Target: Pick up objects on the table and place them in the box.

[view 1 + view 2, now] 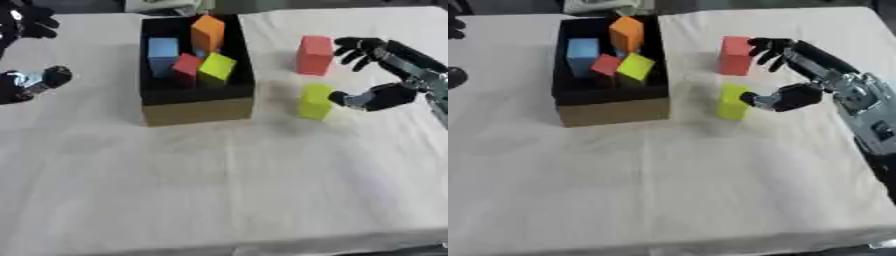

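1. On the white-clothed table (pixel 219 190), left eye view: a black-lined cardboard box (pixel 197 107) stands left of centre. Inside it: a blue block (pixel 163 55), an orange block (pixel 207 32), a small red block (pixel 186 65) and a lime-green block (pixel 217 67), the red and lime-green ones in the near half.
2. Right of the box, well apart from it, a tall red block (pixel 314 55) stands upright; nearer the camera and just beside it, a yellow-green block (pixel 315 101) also stands upright.
3. Right hand (pixel 378 75) comes in from the right edge. Fingers spread, upper fingers (pixel 350 49) at the red block's right side, thumb tip over the yellow-green block's right edge. Hand is apart, clamped on nothing; both blocks rest on the cloth.
4. Left hand (pixel 26 82) shows at the left edge, well away from the box. It is spread open.
5. Right eye view: same layout. Thumb (pixel 773 100) hovers over the yellow-green block; fingers reach just beside the red block, contact uncertain. Left hand only a dark sliver at the left edge.
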Robot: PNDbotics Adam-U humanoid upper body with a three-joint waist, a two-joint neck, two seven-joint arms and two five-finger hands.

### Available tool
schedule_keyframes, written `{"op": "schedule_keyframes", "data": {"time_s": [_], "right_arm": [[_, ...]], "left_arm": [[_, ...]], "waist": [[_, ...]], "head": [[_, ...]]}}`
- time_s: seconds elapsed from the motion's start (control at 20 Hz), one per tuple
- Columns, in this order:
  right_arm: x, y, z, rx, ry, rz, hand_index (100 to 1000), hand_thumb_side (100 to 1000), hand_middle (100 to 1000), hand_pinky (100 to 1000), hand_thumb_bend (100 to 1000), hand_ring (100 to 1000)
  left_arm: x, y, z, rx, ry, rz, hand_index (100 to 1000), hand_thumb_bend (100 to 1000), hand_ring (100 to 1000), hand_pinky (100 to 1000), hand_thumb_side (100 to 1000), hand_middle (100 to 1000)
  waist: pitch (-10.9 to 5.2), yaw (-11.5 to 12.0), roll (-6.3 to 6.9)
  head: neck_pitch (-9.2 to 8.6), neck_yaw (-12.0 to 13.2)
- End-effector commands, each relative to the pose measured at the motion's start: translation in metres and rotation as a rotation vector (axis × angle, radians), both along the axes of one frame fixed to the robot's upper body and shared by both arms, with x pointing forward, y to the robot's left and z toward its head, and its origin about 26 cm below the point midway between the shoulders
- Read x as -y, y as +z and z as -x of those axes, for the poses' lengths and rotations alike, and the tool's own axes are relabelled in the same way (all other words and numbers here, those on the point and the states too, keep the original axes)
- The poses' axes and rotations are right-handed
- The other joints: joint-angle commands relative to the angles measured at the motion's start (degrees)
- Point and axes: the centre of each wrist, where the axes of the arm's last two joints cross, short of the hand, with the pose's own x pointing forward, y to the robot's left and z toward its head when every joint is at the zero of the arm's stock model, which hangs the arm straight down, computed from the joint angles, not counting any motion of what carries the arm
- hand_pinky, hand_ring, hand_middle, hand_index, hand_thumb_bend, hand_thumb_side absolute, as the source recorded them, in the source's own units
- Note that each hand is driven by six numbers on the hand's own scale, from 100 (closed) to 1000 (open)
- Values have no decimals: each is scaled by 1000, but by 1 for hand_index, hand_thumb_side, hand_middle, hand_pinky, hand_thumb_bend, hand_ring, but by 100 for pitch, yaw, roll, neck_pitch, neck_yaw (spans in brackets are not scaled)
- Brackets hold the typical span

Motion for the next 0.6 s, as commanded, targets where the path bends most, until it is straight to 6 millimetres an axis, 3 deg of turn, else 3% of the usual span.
{"op": "schedule_keyframes", "data": {"time_s": [0.05,0.6], "right_arm": [[4,9,-5,27,-10,25,980,442,828,697,457,789],[-5,-3,-23,-10,-21,16,973,456,820,695,436,780]], "left_arm": [[-5,8,1,15,7,-13,862,838,726,819,707,702],[-5,3,-1,-10,2,-11,861,816,723,818,701,693]], "waist": [[-163,4,-88],[-170,49,-96]], "head": [[28,-20],[28,-55]]}}
